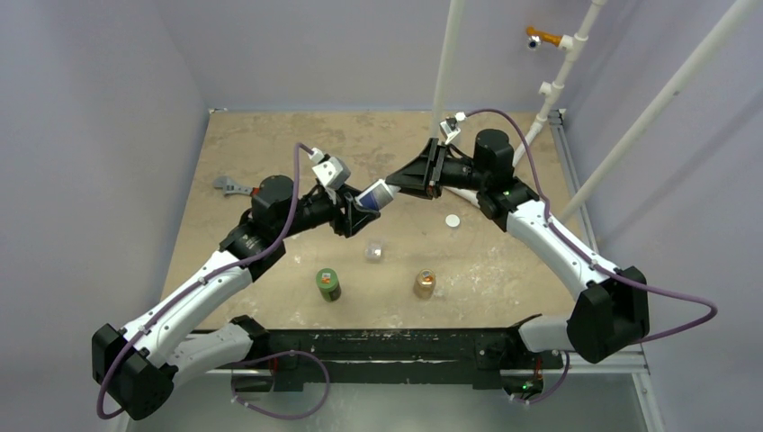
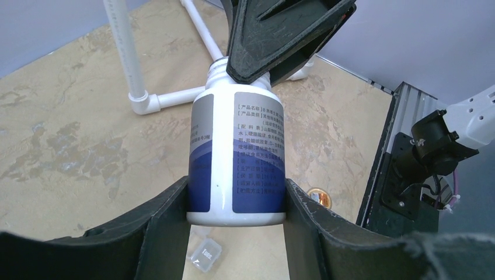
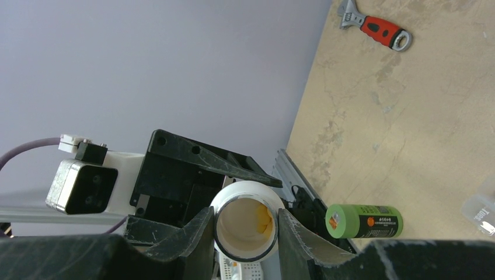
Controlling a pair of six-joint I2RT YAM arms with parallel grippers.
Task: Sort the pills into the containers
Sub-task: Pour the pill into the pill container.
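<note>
Black fingers (image 2: 169, 233) of the left gripper (image 2: 236, 201) fill the bottom of its own wrist view, clamped on the base end of a white-and-blue bottle (image 2: 236, 146) held in the air between the arms. At the far end from those fingers, the right gripper (image 3: 245, 224) is closed on the open neck, one finger on each side of the rim.

Sorting has barely begun, I judge. The bottle is uncapped, and a white disc (image 1: 453, 220), likely its cap, lies on the table (image 1: 270, 144) below the right gripper. The pills (image 3: 264, 219) sit inside the bottle. The clear case (image 1: 374, 251), beneath the left gripper's tip, shows no pill that I can make out. Getting them out and into the case is all left.

Only the right wrist view looks down the mouth and shows the yellowish contents. The left wrist view best shows the label and the hold on the base. The overhead view alone shows the disc, and it also shows a green bottle (image 1: 327, 284) and an orange bottle (image 1: 425, 284) standing either side of the case.
</note>
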